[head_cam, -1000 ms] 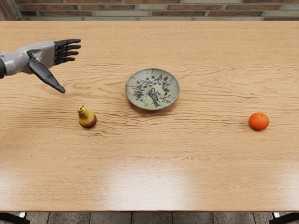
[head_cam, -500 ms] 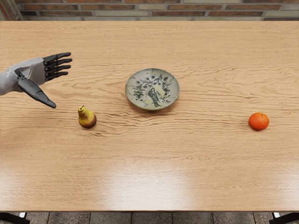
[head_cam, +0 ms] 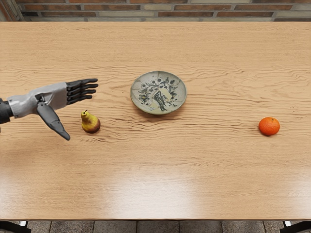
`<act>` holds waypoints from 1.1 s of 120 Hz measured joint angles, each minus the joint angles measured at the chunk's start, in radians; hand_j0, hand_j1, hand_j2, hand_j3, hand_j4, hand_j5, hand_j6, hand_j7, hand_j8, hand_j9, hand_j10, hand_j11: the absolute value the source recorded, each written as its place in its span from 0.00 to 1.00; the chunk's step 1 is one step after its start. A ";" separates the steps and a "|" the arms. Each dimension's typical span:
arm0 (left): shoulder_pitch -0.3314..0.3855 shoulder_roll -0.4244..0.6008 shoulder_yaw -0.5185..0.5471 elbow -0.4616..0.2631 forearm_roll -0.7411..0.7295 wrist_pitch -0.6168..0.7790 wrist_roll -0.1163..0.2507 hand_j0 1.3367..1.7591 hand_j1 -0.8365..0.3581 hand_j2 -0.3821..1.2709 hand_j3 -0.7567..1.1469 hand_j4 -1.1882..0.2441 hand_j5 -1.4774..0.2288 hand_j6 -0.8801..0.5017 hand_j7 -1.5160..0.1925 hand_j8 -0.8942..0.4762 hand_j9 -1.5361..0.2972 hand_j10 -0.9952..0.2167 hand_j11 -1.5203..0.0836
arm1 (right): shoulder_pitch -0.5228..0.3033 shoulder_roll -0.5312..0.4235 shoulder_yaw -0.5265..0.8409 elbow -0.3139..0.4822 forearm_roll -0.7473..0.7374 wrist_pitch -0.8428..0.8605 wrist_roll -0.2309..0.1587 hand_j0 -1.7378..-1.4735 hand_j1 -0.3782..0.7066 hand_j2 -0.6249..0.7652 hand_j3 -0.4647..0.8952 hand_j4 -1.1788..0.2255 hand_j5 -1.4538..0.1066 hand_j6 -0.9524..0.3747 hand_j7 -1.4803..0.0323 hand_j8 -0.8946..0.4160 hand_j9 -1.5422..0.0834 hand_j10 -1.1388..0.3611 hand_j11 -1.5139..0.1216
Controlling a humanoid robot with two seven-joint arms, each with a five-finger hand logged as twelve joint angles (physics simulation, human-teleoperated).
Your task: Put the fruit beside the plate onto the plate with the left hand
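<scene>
Pear (head_cam: 90, 122) upright, stem up; left hand (head_cam: 57, 98) just beside it w/ fingers spread, empty

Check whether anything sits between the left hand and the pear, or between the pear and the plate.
Nothing visible does. The open left hand is just left of the pear, not touching it; only tabletop shows between pear and plate. The orange lies far right.

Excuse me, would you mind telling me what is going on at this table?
The left robot hand, fingers spread and holding nothing, hovers just left of the yellow-brown pear, seemingly without touching it. The pear stands upright on the wooden table, left of the round patterned ceramic plate, which carries no fruit. A round orange fruit lies far right.
</scene>
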 joint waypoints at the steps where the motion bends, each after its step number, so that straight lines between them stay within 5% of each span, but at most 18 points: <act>1: 0.000 -0.004 -0.002 0.004 0.000 0.000 0.000 0.76 0.99 0.23 0.40 0.83 0.87 0.63 0.89 0.65 0.84 0.82 0.95 | 0.000 0.000 0.000 0.000 0.000 0.000 0.000 0.30 0.06 0.45 0.34 0.82 0.91 0.70 0.95 0.66 0.93 0.74 0.90; 63: 0.060 -0.169 -0.043 0.269 -0.032 0.000 -0.002 0.76 0.99 0.23 0.40 0.83 0.87 0.63 0.89 0.65 0.84 0.82 0.95 | 0.000 0.000 0.000 0.000 0.000 0.000 0.000 0.30 0.06 0.45 0.34 0.82 0.91 0.70 0.95 0.66 0.93 0.74 0.90; 132: 0.110 -0.242 -0.042 0.337 -0.030 0.000 -0.002 0.76 0.99 0.23 0.40 0.83 0.87 0.64 0.89 0.65 0.84 0.82 0.95 | 0.000 0.000 0.000 0.000 0.000 0.000 0.000 0.30 0.06 0.45 0.34 0.82 0.91 0.70 0.95 0.66 0.93 0.74 0.90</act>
